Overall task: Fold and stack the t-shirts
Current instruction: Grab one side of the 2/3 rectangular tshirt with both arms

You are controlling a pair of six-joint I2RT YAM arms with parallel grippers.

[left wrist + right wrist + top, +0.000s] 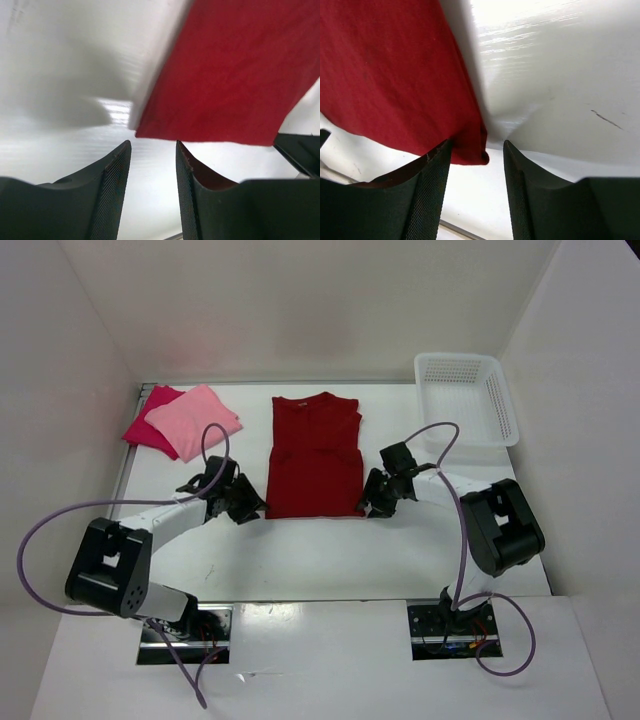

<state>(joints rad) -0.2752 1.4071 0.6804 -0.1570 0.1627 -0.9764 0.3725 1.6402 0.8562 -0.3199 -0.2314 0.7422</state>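
Nearest the arm bases, the left end effector (240,502) sits low over the counter (300,560) at the near left corner of the dark red t-shirt (315,465). Its jaws are parted with nothing between them, and in its wrist view the shirt's corner lies just ahead of the fingertips, not touching them. The right end effector (376,502) mirrors it at the shirt's near right corner, jaws likewise apart and gripping nothing; the hem corner lies right at the mouth of the gap, against the inner finger (432,190). One end effector at each near corner suits lifting the hem evenly and carrying it toward the collar, so the cloth would fold across its width without skewing. The dark red t-shirt lies flat in the middle of the counter, collar away from the arms, with its sleeves and sides looking already turned in to a narrow rectangle, so a crosswise fold is probably what is left. Beyond its far left corner, well apart, the light pink t-shirt (195,418) lies folded on top of the crimson-pink t-shirt (148,432), a stack seemingly waiting for the third. Beyond the dark red shirt's far right corner stands a white mesh basket (432,368), empty as far as can be seen.
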